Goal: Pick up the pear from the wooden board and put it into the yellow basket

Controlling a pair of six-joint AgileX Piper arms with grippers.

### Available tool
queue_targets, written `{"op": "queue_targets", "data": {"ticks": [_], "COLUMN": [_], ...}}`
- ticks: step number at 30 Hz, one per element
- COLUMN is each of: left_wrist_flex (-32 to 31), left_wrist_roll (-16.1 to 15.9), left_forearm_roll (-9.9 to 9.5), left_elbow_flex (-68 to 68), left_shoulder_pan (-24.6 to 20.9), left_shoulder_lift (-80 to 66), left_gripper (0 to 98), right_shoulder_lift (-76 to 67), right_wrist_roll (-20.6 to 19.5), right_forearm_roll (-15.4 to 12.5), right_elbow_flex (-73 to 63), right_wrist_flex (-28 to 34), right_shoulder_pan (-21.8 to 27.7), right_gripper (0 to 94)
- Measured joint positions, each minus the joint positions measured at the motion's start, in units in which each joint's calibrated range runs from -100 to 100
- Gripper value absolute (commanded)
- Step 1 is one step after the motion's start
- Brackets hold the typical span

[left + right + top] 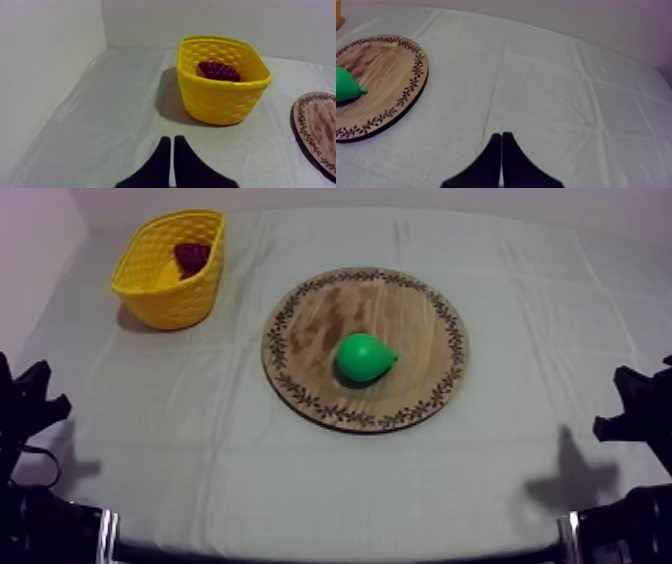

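Green pear on board — basket seemingly holds grapes.

A dark purple-red bunch of grapes is sitting near the far left corner of the bench. A grey-white cloth is covering the bench, showing faint fold lines. A pale wall is rising along the bench's left and far edges.

The pear is bright green. The wooden board is brown with darker streaks, its rim ringed by a dark leaf-sprig pattern. The yellow basket has a woven lattice (the grapes are dark purple-red). The cloth is grey-white. The left gripper and right gripper are black.
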Motion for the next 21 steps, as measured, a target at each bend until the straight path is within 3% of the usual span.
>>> {"op": "queue_targets", "data": {"ticks": [6, 21], "left_wrist_flex": [2.81, 2.27], "left_wrist_roll": [1.39, -0.14], "left_forearm_roll": [0.43, -0.05], "left_elbow_flex": [-0.52, -1.04], "left_shoulder_pan": [1.52, 1.43], "left_shoulder_lift": [0.0, 0.0], "left_gripper": [0.0, 0.0], "right_shoulder_lift": [0.0, 0.0], "right_wrist_roll": [0.0, 0.0], "right_forearm_roll": [0.0, 0.0], "right_elbow_flex": [0.0, 0.0], "right_wrist_flex": [0.0, 0.1], "right_shoulder_pan": [0.0, 0.0], "right_gripper": [0.5, 0.5]}}
